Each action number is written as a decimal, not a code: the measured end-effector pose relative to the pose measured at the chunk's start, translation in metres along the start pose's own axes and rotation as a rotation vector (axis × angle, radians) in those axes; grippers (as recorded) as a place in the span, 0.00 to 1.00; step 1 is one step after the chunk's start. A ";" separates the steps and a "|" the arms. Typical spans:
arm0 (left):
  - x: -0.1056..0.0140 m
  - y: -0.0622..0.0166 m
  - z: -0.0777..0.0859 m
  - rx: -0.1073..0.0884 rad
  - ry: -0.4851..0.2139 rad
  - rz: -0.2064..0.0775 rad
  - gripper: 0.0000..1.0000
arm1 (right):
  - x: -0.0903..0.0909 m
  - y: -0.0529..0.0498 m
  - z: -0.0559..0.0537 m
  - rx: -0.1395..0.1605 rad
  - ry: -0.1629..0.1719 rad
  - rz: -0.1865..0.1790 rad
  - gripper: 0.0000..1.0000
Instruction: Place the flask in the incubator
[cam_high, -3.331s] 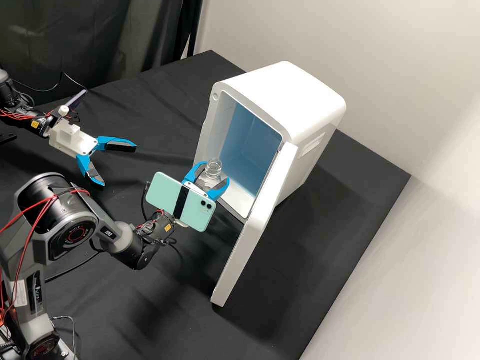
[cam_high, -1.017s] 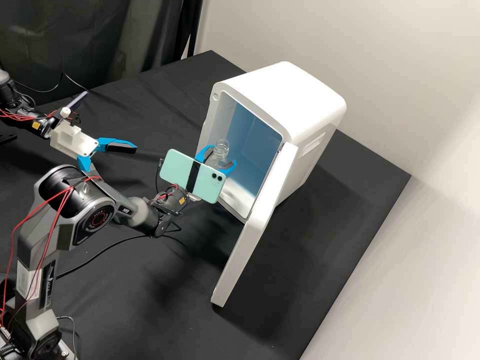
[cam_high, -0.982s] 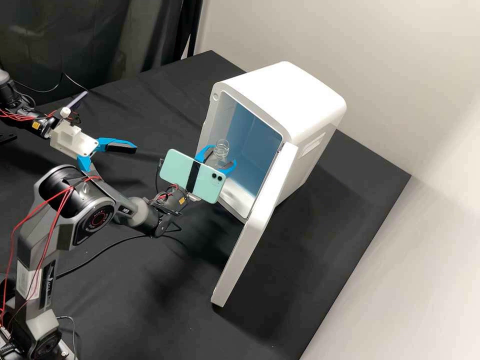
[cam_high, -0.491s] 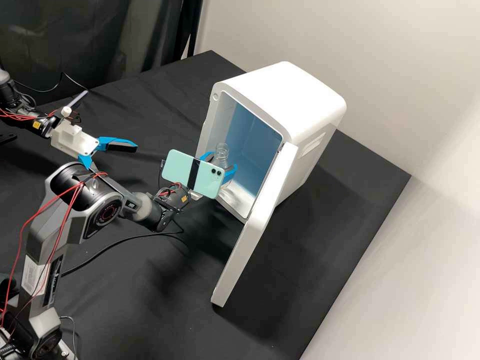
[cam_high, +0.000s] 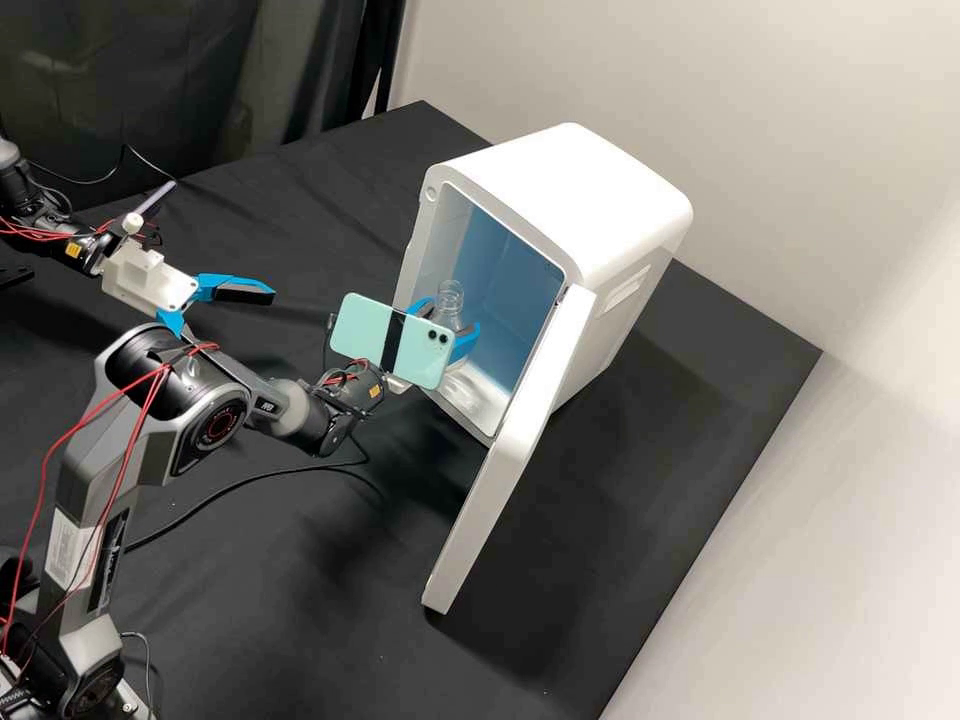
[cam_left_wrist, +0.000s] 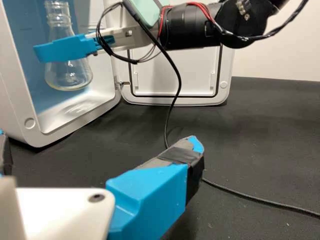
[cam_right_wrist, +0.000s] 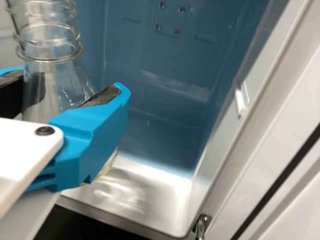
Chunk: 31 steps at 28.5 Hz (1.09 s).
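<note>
Pinches the clear conical flask (cam_high: 450, 303) (cam_left_wrist: 67, 60) (cam_right_wrist: 47, 60) in the right gripper (cam_high: 447, 335) (cam_left_wrist: 60, 50) (cam_right_wrist: 62, 85). Presses the blue fingers (cam_right_wrist: 92, 127) onto the glass where the neck widens into the body, one on each side.

Holds the flask upright: long axis vertical, open mouth toward 12 o'clock, broad base toward 6 o'clock.

Has it inside the chamber of the white incubator (cam_high: 600, 210) (cam_left_wrist: 17, 100), toward the 7 o'clock corner of the opening in the high view, low over the pale floor (cam_right_wrist: 145, 190). Cannot tell whether the base touches that floor. Blue inner walls (cam_right_wrist: 190, 65) behind and beside the glass.

Incubator at about 2 o'clock on the black bench (cam_high: 300, 600), with its opening facing 8 o'clock. Door (cam_high: 505, 470) (cam_left_wrist: 175, 75) swung wide open, hinged at the cabinet's 5 o'clock edge and stretching toward 7 o'clock, just beside the right gripper's wrist.

A mint-green phone (cam_high: 393, 340) (cam_left_wrist: 145, 10) strapped across that wrist with a dark band, lying flat between the arm and the flask.

Left gripper (cam_high: 225, 310) (cam_left_wrist: 95, 165) at 9 o'clock of the incubator, well apart from it and above the bench, blue fingers spread wide.

A black cable (cam_high: 235, 488) (cam_left_wrist: 172, 115) trailing over the bench below the right arm, from 9 o'clock toward the wrist. Red wires (cam_high: 45, 470) looping along the right arm's lower link at 8 o'clock.
</note>
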 end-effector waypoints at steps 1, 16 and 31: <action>0.000 0.0000 0.000 0.000 0.000 0.000 1.00 | 0.001 0.000 0.000 0.000 -0.001 -0.001 0.00; 0.001 0.0009 0.000 0.001 -0.001 0.004 1.00 | 0.025 0.003 0.001 0.009 -0.030 -0.006 0.00; 0.001 0.0010 0.000 0.000 0.000 0.004 1.00 | 0.038 0.008 -0.002 0.008 -0.036 -0.011 0.00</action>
